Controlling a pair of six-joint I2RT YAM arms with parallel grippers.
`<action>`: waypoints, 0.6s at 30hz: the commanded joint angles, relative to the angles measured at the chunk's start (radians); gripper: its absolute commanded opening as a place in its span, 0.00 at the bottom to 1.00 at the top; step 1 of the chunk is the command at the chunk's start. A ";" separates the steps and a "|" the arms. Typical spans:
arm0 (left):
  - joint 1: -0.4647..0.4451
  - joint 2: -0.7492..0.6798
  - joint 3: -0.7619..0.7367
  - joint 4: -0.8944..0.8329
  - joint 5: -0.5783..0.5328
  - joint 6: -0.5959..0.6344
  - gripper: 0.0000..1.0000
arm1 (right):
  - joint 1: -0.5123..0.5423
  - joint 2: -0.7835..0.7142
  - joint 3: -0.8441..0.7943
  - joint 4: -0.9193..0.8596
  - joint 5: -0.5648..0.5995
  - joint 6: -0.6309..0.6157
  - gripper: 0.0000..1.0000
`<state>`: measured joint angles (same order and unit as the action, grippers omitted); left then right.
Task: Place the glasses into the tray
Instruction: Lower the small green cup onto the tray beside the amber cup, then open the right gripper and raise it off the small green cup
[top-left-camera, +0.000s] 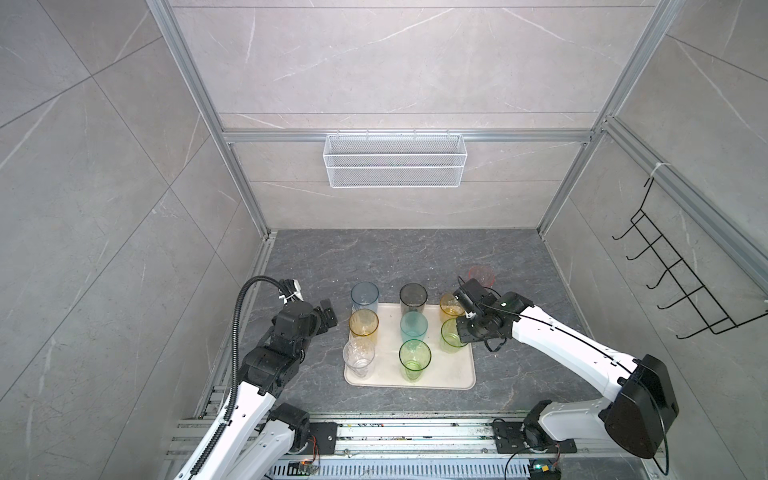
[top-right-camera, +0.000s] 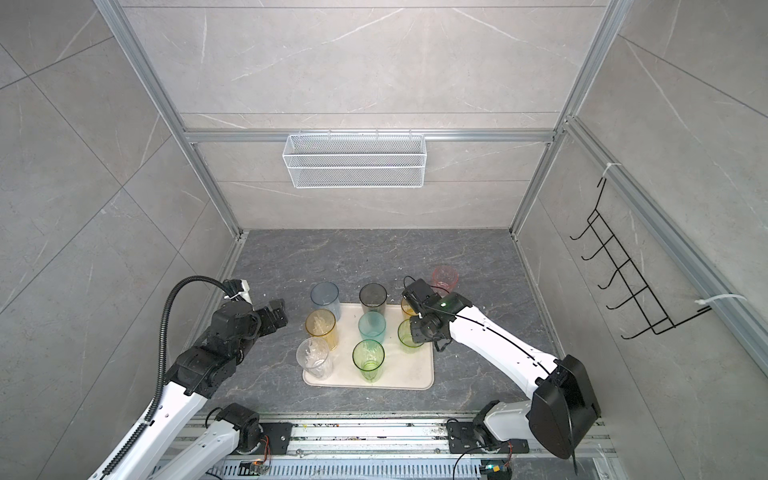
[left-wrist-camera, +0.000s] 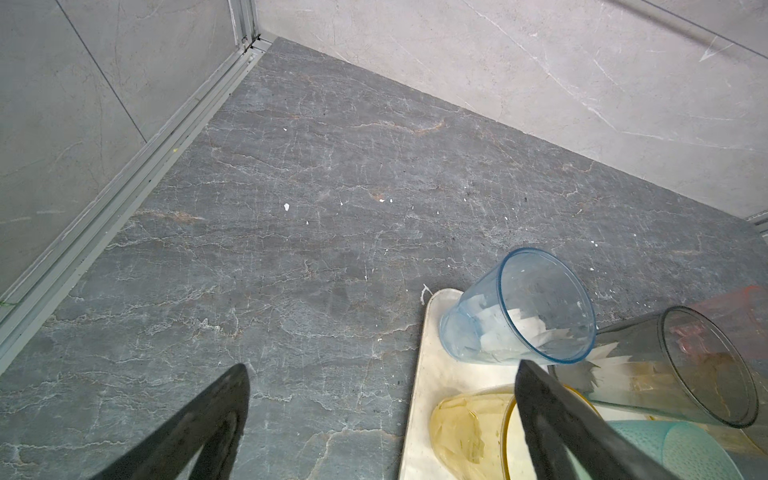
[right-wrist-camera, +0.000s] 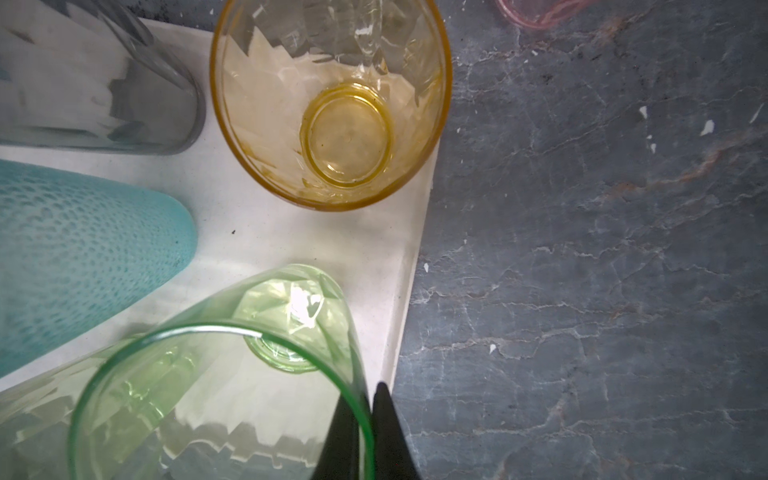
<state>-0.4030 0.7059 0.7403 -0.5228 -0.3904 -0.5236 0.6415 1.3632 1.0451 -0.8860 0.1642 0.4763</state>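
Right gripper (right-wrist-camera: 363, 395) is clenched on the wall of a green glass (right-wrist-camera: 216, 395), one finger inside the rim and one outside. The glass base sits over the tray (right-wrist-camera: 291, 245), close to its right edge; whether the base is fully seated cannot be told. Left gripper (left-wrist-camera: 382, 365) is spread wide and holds nothing, hovering over the tabletop (left-wrist-camera: 291, 208) just beside the tray's left side. Eight glasses stand within the tray outline in both top views. One pink glass (top-left-camera: 481, 275) stands apart on the tabletop behind the tray's far right corner, so the task is judged nearly complete.

Hazards from this position:
- A thin rim pinch gives little control of tilt, and the glass may swing or slip if moved quickly.
- Releasing with the base partly on the raised tray lip would likely leave the glass leaning, and it could topple outward.
- The right wrist hangs directly beside the short amber glass (top-left-camera: 449, 305), so a sideways retreat could knock it off the tray.
- Withdrawal should be straight up after opening, because the inner finger can otherwise drag the rim.
- Reaching for the pink glass means passing over or round the amber one.
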 joint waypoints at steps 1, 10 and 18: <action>0.006 -0.002 -0.002 0.023 -0.007 -0.015 1.00 | 0.001 0.016 -0.015 0.018 0.028 0.009 0.00; 0.006 -0.003 -0.004 0.022 -0.005 -0.019 1.00 | 0.000 0.036 -0.031 0.037 0.031 0.008 0.00; 0.006 -0.006 -0.005 0.018 -0.005 -0.021 1.00 | -0.005 0.051 -0.042 0.049 0.021 0.007 0.00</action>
<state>-0.4030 0.7059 0.7399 -0.5228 -0.3904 -0.5243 0.6411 1.4033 1.0214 -0.8524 0.1761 0.4763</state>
